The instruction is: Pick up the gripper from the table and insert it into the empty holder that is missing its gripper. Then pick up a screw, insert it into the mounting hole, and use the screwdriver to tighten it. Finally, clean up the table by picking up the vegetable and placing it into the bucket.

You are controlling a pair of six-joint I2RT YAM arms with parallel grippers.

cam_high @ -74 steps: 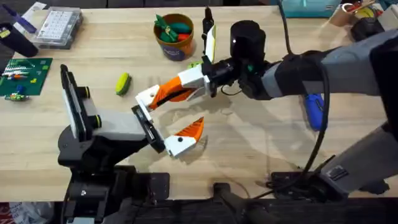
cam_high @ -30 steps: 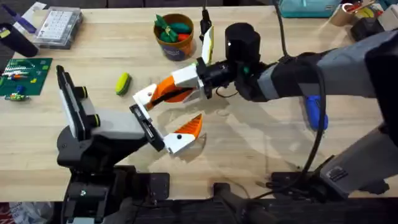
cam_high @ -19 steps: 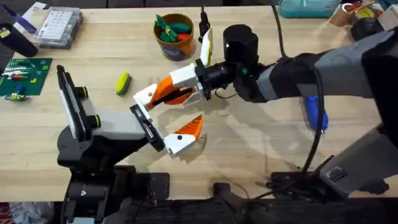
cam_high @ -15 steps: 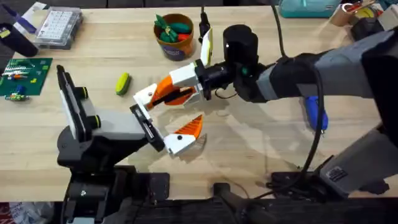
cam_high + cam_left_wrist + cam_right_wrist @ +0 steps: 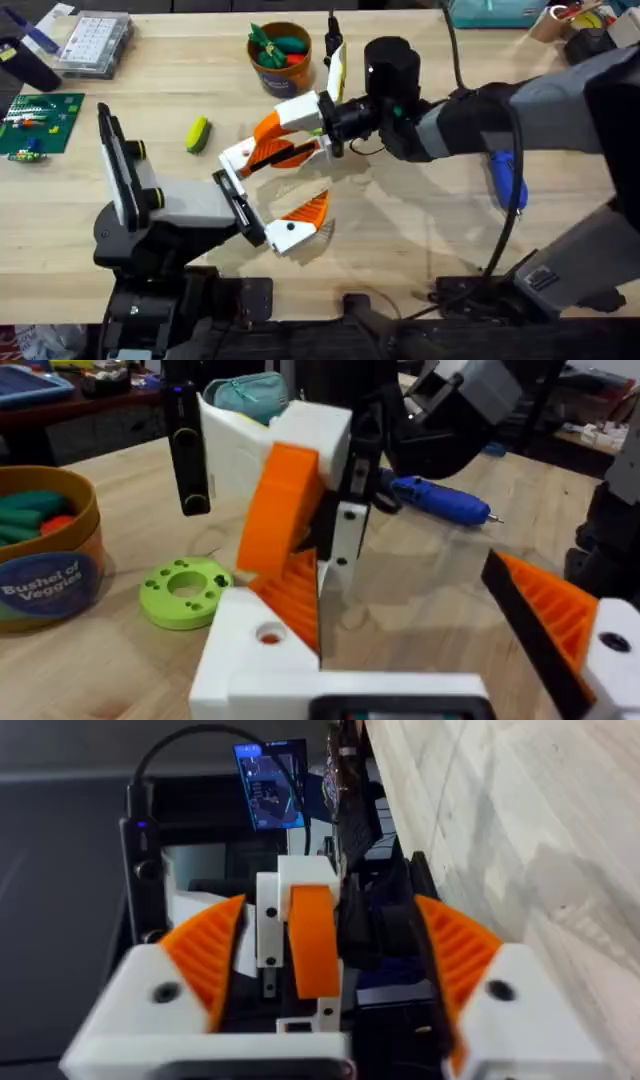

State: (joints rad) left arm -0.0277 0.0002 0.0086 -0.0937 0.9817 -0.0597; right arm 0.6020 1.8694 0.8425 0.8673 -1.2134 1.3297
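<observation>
Meeting over the middle of the worktop [image 5: 420, 250], the two claws face each other.

The left claw [image 5: 262, 198] is spread wide, its orange pads apart. The right claw [image 5: 280, 145] is opening around the left claw's white-and-orange upper finger, without gripping it. The vegetable [image 5: 197, 133] lies left of both claws, well apart. The bucket [image 5: 281, 72] stands near the far edge, beyond the right claw. The screwdriver [image 5: 505, 180] lies toward the right edge, beside the right arm.
</observation>
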